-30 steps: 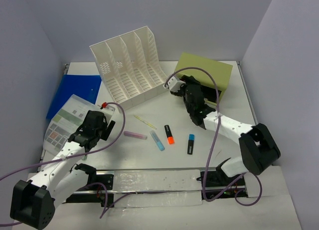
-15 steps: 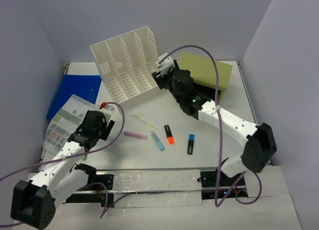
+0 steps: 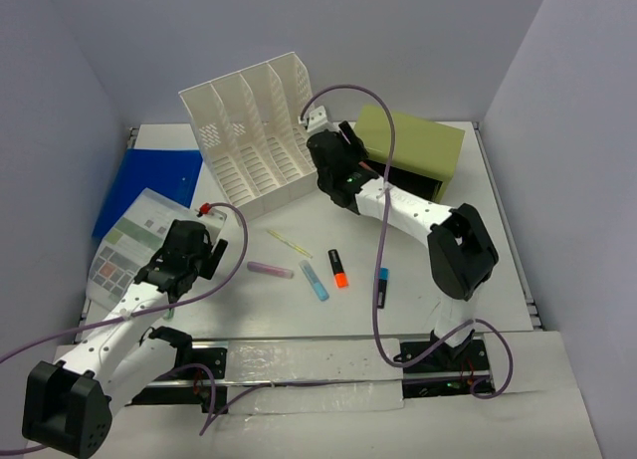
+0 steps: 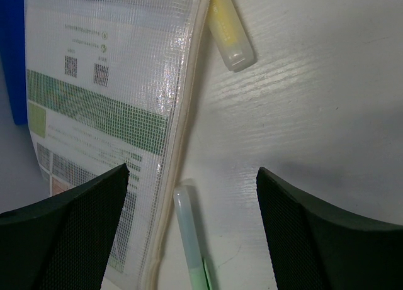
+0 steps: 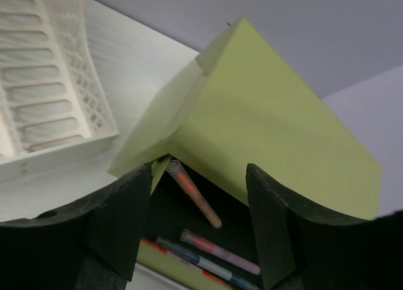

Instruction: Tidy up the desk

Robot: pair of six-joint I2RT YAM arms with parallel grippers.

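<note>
The desk [image 3: 299, 212] is a white tabletop with highlighters loose in its middle: pink [image 3: 271, 269], light blue [image 3: 315, 280], orange [image 3: 339, 267] and dark blue [image 3: 381, 285], plus a thin yellow pen [image 3: 289, 243]. My left gripper [image 3: 164, 275] [image 4: 192, 172] hangs open over the edge of a mesh pouch [image 4: 107, 95], a pale green pen [image 4: 187, 233] lying between its fingers, untouched. A yellow highlighter [image 4: 228, 32] lies ahead of it. My right gripper [image 3: 343, 140] [image 5: 200, 170] stands open and empty before the olive-green drawer box [image 5: 271, 126], whose open drawer holds several pens [image 5: 194, 194].
A white slotted file rack [image 3: 259, 130] lies tilted at the back, close left of the right gripper. A blue folder [image 3: 149, 180] lies at the far left, partly under the mesh pouch [image 3: 129, 245]. The olive box [image 3: 413, 150] stands at the back right.
The right arm has swung left and back, from in front of the olive box to the gap between rack and box. The left arm has not moved.
</note>
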